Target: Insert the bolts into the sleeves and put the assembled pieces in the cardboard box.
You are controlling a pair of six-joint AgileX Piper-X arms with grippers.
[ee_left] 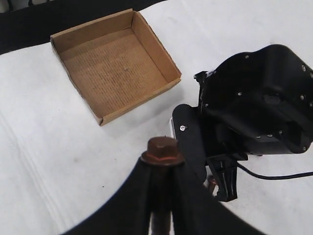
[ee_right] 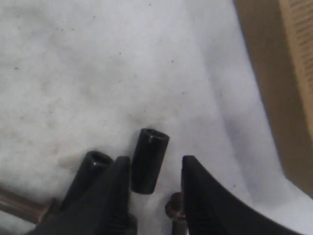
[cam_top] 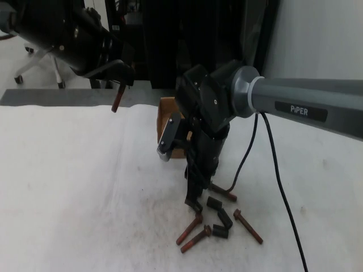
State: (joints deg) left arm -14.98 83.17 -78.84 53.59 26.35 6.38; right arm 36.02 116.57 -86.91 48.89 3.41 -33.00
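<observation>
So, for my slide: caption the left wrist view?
Left gripper shut on a bolt above the bench; empty box beyond, right arm beside.

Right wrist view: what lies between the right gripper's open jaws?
The right wrist view shows one black sleeve on the white cloth between the jaws of the right gripper, open either side of it.

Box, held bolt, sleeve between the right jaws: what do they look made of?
Box: brown corrugated cardboard, ribbed floor, matte.
Bolt: probably metal, reddish-brown, rust-like or coated hex head.
Sleeve: smooth black tube with dull sheen, metal or plastic; cannot tell.
</observation>
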